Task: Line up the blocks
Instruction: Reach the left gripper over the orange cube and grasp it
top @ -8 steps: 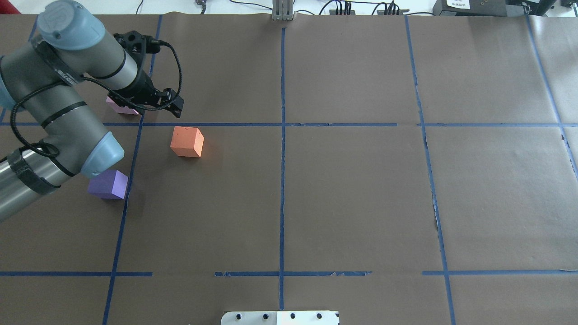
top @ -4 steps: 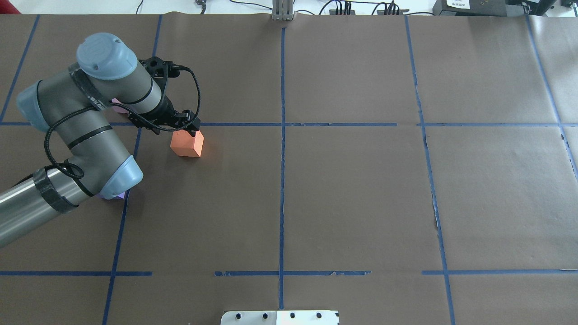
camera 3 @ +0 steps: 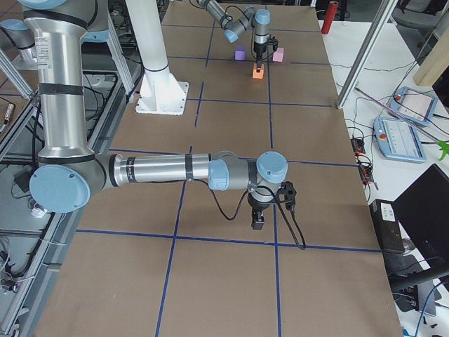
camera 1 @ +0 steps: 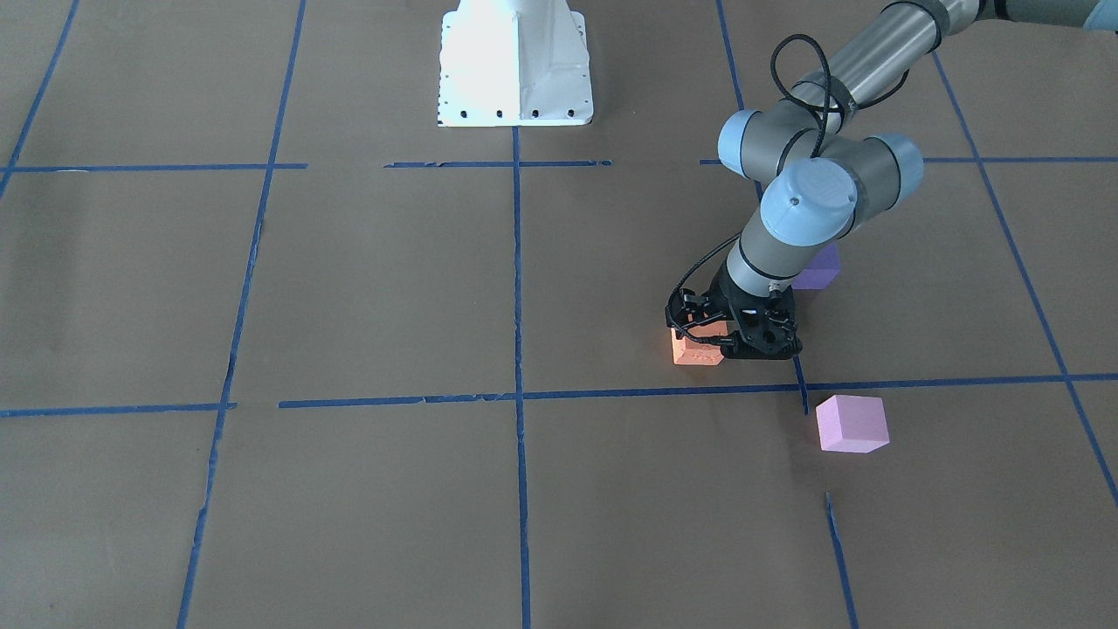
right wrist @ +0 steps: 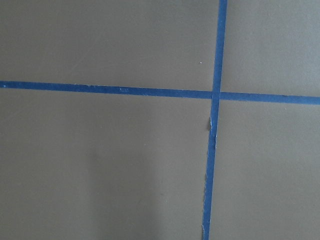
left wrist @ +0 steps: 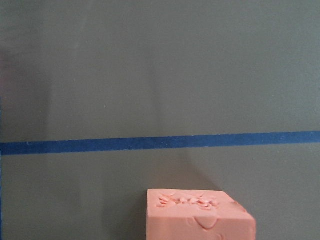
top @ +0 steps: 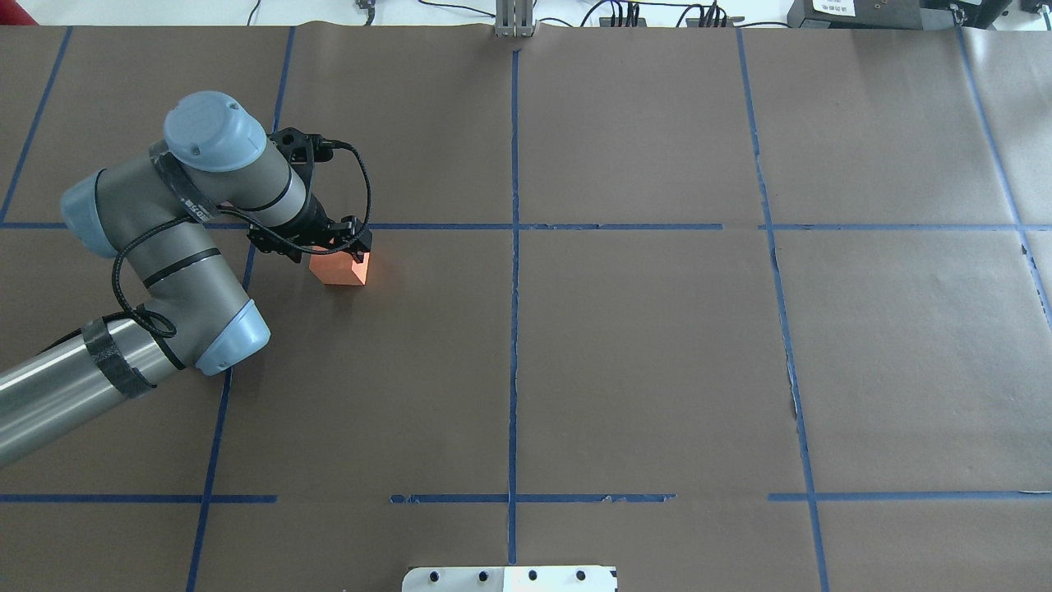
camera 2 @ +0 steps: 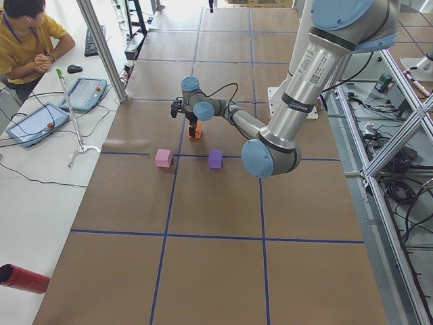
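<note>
left pincer (top: 347, 250) down at orange block (top: 340, 271) on counter (top: 641, 353); cannot tell if clamped or merely straddling. pink block (camera 1: 852, 424) left and farther out, purple block (camera 1: 817, 271) left and nearer the base, both apart. no line yet, judging by this: aligning all left to do. right pincer (camera 3: 258, 219) far off, grip unreadable.

One orange block (camera 1: 696, 351), one half-hidden, seemingly purple block (camera 1: 821, 273), one pink block (camera 1: 852, 424)

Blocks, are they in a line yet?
Not yet, nothing is lined up. The left pincer is down at the orange block, grip unclear. The purple block and pink block sit apart from it, making a triangle; all three need lining up.
</note>
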Robot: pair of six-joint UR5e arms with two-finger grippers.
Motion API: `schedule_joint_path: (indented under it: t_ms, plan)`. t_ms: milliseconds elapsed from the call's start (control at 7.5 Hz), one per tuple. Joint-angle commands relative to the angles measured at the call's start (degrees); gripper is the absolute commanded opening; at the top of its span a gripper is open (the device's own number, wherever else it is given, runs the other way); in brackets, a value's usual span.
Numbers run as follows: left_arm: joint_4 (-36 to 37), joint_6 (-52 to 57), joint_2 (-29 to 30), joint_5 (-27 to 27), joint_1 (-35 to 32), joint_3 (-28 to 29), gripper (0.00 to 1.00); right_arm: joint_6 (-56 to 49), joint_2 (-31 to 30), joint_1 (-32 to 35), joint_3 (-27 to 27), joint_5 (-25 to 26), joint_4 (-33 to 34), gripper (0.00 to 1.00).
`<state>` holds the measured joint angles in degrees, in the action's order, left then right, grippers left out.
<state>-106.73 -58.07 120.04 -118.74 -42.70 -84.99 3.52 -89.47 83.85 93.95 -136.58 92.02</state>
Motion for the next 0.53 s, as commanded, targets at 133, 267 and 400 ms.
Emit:
schedule_joint_path:
  t_ms: [133,267,400]
  plan:
    - [-0.41,-1.16,0.1,-0.08,0.69,0.27,0.53,0.0,0.0,0.0,0.0,0.0,0.0,1.0]
    - [-0.32,-1.08,0.02,-0.35,0.69,0.01,0.2,0.0,0.0,0.0,0.0,0.0,0.0,1.0]
    - [-0.23,-0.73,-0.16,-0.7,0.34,-0.26,0.13,0.0,0.0,0.0,-0.09,0.0,0.0,1.0]
